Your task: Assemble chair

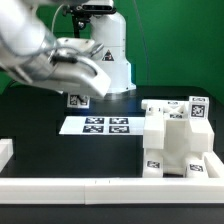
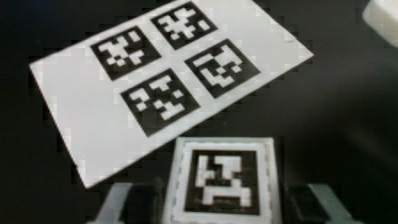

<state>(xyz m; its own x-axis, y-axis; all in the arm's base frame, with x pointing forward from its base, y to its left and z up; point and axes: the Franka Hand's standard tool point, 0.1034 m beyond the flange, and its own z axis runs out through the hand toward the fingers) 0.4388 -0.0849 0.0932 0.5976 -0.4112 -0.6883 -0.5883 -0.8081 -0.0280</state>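
Note:
My gripper [image 1: 80, 90] is at the exterior view's left, just behind the marker board [image 1: 100, 125]. It is shut on a small white chair part [image 1: 78, 99] with a black-and-white tag. In the wrist view this tagged part [image 2: 221, 178] stands between my two fingers [image 2: 128, 200], close to the marker board [image 2: 169, 70]. I cannot tell whether the part rests on the table. The partly built chair [image 1: 175, 140], a chunky white block structure with several tags, stands at the exterior view's right, well apart from my gripper.
A low white wall [image 1: 100, 188] runs along the table's front edge, with a short white end piece [image 1: 5, 150] at the exterior view's left. The robot's base [image 1: 105, 50] stands at the back before a green backdrop. The tabletop is black.

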